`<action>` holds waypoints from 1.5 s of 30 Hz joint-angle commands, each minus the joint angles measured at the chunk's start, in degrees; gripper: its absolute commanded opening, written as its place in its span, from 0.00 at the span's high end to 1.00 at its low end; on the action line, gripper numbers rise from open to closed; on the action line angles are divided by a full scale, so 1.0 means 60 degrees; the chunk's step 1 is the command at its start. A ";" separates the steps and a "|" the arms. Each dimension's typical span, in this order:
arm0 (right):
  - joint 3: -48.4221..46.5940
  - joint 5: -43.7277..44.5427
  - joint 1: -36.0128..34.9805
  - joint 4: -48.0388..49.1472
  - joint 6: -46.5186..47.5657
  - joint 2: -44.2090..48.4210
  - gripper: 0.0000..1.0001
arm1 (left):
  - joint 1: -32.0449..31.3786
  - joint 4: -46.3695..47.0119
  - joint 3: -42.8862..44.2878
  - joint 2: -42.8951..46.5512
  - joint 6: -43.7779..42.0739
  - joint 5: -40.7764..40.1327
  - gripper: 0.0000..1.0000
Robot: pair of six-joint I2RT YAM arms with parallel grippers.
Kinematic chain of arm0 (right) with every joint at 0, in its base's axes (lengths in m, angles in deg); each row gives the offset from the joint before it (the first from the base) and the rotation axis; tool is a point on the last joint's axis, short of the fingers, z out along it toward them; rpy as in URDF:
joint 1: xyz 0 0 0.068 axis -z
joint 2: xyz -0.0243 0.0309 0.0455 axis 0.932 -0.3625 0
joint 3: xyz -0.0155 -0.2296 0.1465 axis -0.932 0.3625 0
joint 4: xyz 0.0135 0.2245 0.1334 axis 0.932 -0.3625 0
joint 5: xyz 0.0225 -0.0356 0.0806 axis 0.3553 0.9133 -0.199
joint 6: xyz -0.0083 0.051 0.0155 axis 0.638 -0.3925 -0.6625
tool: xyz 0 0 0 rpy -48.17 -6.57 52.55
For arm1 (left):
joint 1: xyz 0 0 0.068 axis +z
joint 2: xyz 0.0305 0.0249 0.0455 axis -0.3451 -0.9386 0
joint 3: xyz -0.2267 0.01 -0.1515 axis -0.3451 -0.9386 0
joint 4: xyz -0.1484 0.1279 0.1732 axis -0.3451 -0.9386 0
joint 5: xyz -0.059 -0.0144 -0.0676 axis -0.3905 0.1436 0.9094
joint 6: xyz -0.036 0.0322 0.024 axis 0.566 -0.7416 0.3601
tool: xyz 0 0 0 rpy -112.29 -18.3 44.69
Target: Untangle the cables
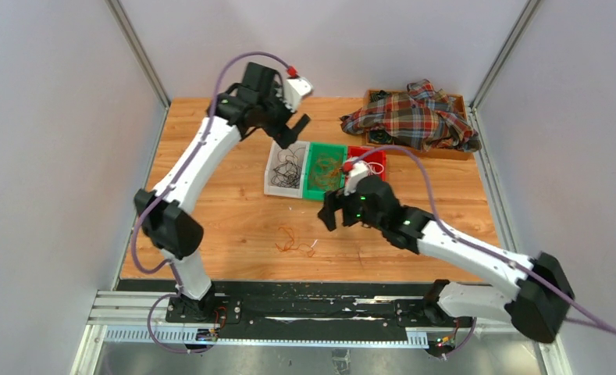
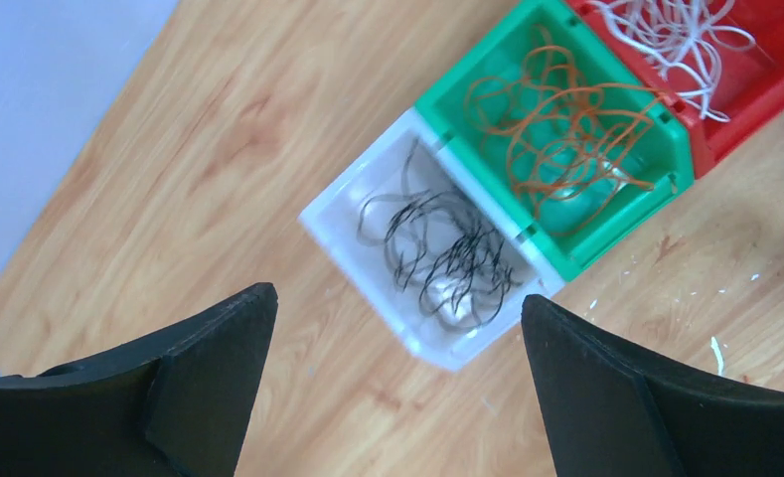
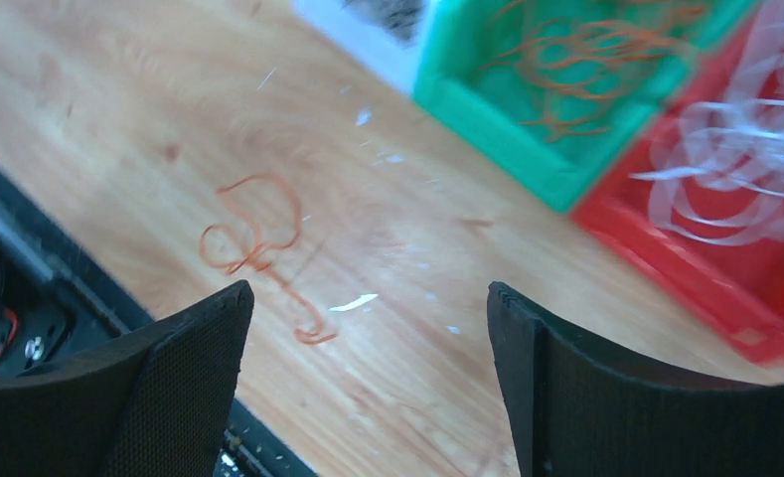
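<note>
Black cables (image 2: 447,260) lie in a white bin (image 2: 343,243), orange cables (image 2: 556,129) in a green bin (image 2: 666,129), and white cables (image 2: 681,35) in a red bin (image 2: 765,84). A loose orange cable (image 1: 290,241) lies on the table near the front, also in the right wrist view (image 3: 258,243). A short white scrap (image 3: 353,302) lies beside it. My left gripper (image 1: 293,125) is open and empty, high above the white bin (image 1: 286,169). My right gripper (image 1: 329,211) is open and empty, above the table in front of the green bin (image 1: 324,170).
A plaid cloth (image 1: 415,116) lies heaped over a brown tray (image 1: 461,101) at the back right. Grey walls close in the table on three sides. A black rail (image 1: 312,301) runs along the near edge.
</note>
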 commanded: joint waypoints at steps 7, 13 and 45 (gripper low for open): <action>-0.2657 -0.0585 -0.2816 0.0766 0.0451 -0.5550 0.13 | 0.1946 -0.1235 -0.2524 0.2904 0.1422 -0.0226 0.02; -0.3075 0.0082 -0.2945 0.1022 0.0063 -0.7118 0.19 | 0.2639 -0.1470 -0.3242 0.3812 0.1127 0.0042 0.02; -0.5426 0.0179 0.0166 0.0113 0.1183 -0.4930 0.99 | 0.3477 -0.1675 -0.3833 0.4448 0.0027 -0.0671 0.02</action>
